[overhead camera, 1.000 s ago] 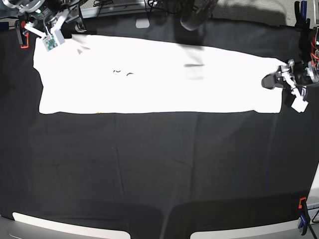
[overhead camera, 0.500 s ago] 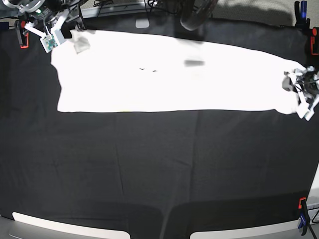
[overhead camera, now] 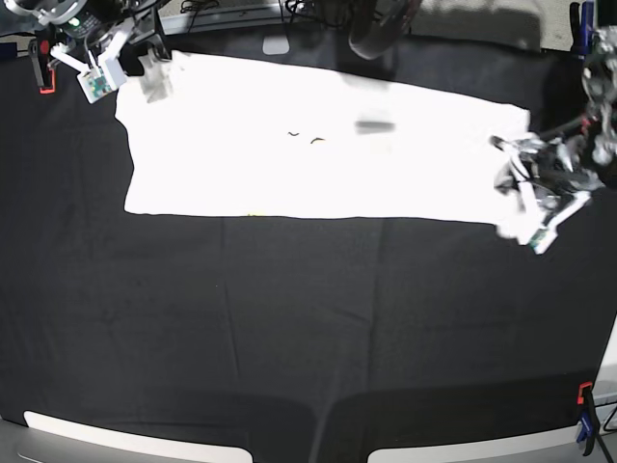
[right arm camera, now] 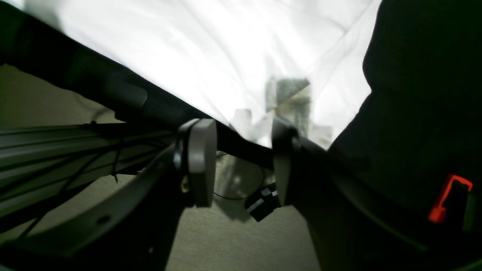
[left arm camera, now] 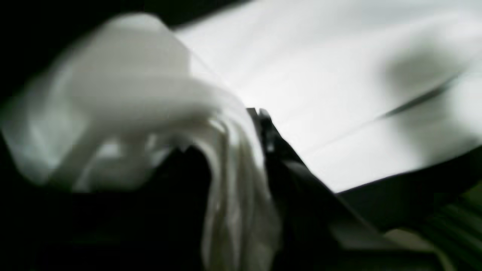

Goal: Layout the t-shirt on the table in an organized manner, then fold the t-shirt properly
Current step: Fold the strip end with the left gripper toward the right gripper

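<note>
The t-shirt (overhead camera: 308, 145) lies plain white side up as a long band across the far half of the table (overhead camera: 289, 328). My left gripper (overhead camera: 532, 198) is at the band's right end, shut on a bunched, lifted corner. The left wrist view is blurred: gathered white cloth (left arm camera: 124, 94) sits against a black finger (left arm camera: 275, 150). My right gripper (overhead camera: 96, 68) hangs open at the far left corner, just off the shirt's edge. In the right wrist view its fingers (right arm camera: 201, 162) stand apart with nothing between them, and the t-shirt (right arm camera: 226, 49) lies beyond.
An orange clamp (overhead camera: 42, 75) grips the table's far left edge and a blue one (overhead camera: 576, 24) the far right. Another clamp (overhead camera: 585, 424) sits at the near right corner. A dark upright object (overhead camera: 376, 34) stands behind the shirt's middle. Black cloth stretches in front of the shirt.
The whole shirt has slid to the right. My left gripper has then come nearer and inward, carrying the shirt's right corner up off the table. The right gripper has stayed put.
</note>
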`<state>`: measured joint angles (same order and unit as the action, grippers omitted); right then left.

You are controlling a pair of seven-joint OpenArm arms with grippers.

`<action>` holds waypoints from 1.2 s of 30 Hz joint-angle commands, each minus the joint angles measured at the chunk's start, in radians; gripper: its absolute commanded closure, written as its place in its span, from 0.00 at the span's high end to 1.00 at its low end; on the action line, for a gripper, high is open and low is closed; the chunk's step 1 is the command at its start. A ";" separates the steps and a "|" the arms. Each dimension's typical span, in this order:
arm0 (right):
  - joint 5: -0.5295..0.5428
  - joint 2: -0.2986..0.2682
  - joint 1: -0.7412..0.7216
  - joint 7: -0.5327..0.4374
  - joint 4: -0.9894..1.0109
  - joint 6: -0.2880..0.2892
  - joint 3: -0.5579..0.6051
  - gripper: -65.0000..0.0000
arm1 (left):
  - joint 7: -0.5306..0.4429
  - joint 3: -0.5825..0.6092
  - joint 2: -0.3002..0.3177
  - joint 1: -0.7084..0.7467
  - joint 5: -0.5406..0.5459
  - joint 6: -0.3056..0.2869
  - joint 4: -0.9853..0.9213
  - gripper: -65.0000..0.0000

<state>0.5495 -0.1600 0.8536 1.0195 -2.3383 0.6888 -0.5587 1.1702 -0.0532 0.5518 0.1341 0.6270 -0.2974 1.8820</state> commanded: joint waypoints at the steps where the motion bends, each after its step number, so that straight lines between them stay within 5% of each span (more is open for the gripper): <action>1: 0.008 -0.006 0.008 -0.016 -0.018 0.003 -0.006 0.37 | -0.022 -0.006 -0.015 0.014 0.002 -0.001 0.040 0.00; 8: 0.008 -0.006 0.005 -0.016 -0.018 0.003 -0.006 0.37 | -0.056 -0.004 -0.204 0.092 0.035 -0.010 0.094 0.00; 15: 0.012 -0.006 -0.001 -0.021 -0.018 0.003 -0.006 0.37 | -0.098 -0.004 -0.307 0.099 0.036 -0.045 0.094 0.00; 23: 0.017 -0.006 -0.012 -0.053 -0.018 0.003 -0.006 0.37 | -0.090 0.014 -0.324 0.098 0.036 -0.048 0.094 0.00; 29: 0.117 -0.006 -0.011 -0.060 -0.018 0.003 -0.006 0.37 | -0.091 0.106 -0.324 0.098 0.036 -0.048 0.094 0.00; 33: 0.116 -0.006 -0.011 -0.042 -0.018 0.003 -0.006 0.37 | -0.100 0.196 -0.324 0.098 0.035 -0.070 0.094 0.39; 36: 0.116 -0.006 -0.011 -0.038 -0.018 0.003 -0.006 0.37 | -0.156 0.236 -0.324 0.098 0.035 -0.069 0.094 0.47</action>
<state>0.6518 -0.1608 0.8341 0.9962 -2.3383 0.6888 -0.5587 1.0340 0.1867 0.2268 0.2405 0.6479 -0.3649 1.9572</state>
